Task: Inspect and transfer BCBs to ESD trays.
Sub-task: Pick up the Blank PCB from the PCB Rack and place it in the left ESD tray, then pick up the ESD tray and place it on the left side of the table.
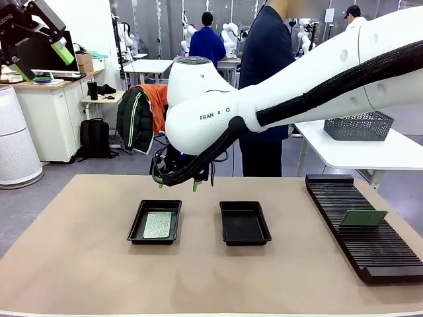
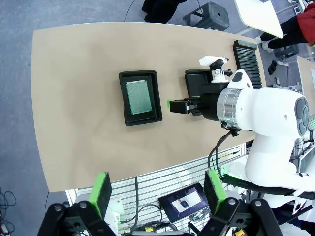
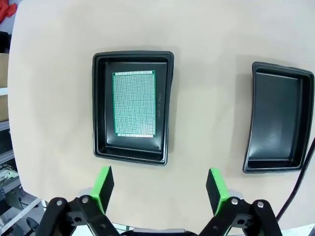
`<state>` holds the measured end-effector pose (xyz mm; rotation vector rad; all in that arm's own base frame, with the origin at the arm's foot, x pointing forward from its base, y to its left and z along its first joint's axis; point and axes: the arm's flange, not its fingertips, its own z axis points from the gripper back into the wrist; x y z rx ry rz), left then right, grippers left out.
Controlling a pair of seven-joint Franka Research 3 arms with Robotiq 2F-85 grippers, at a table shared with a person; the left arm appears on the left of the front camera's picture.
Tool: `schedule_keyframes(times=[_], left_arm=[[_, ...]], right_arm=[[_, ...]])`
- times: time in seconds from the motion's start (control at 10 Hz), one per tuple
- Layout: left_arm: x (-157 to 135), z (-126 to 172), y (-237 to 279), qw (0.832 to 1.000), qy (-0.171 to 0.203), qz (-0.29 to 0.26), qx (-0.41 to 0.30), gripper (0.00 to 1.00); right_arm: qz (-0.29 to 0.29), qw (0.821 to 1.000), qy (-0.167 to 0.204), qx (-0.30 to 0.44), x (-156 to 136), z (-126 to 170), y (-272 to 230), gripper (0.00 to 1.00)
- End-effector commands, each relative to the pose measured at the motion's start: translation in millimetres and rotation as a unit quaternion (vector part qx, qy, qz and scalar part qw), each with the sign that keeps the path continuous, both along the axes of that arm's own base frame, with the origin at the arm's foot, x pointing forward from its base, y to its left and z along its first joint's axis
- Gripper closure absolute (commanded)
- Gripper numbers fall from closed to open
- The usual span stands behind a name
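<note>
Two black ESD trays lie side by side on the table. The left tray [image 1: 137, 228] [image 3: 100, 105] [image 2: 155, 101] holds one flat BCB [image 1: 158, 224] [image 3: 134, 104] [image 2: 139, 97]. The right tray [image 1: 244, 223] [image 3: 279, 123] has nothing in it. My right gripper [image 1: 177, 187] [image 3: 160, 189] hangs open above the table, by the near right corner of the left tray, with nothing between its fingers. My left gripper [image 1: 39, 59] [image 2: 158, 191] is raised high at the far left, open and empty. Another green BCB [image 1: 363, 218] stands upright in the ribbed rack.
A long black slotted rack [image 1: 370, 244] lies along the table's right side. A person in dark blue [image 1: 264, 79] stands at the far edge. A grey mesh basket [image 1: 359, 125] sits on a white side table. The right arm [image 1: 297, 86] spans the middle.
</note>
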<state>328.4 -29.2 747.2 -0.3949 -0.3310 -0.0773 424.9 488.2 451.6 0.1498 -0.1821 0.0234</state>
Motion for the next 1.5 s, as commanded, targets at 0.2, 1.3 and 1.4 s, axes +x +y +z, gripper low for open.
schedule_keyframes(times=[0.2,1.3,1.4], left_arm=[[0.4,-0.9,0.3,1.0,0.0,0.002,0.002,0.0],[0.0,0.0,0.0,1.0,0.0,0.0,0.0,0.0],[14.9,-18.0,-5.4,1.0,0.005,-0.005,0.013,0.0]], right_arm=[[-0.001,1.0,-0.006,0.0,-0.7,-1.5,-1.0,0.0],[-0.001,1.0,0.001,0.0,0.9,-0.8,-0.6,0.0],[-0.013,1.0,0.001,0.012,-9.1,14.6,-9.8,0.0]])
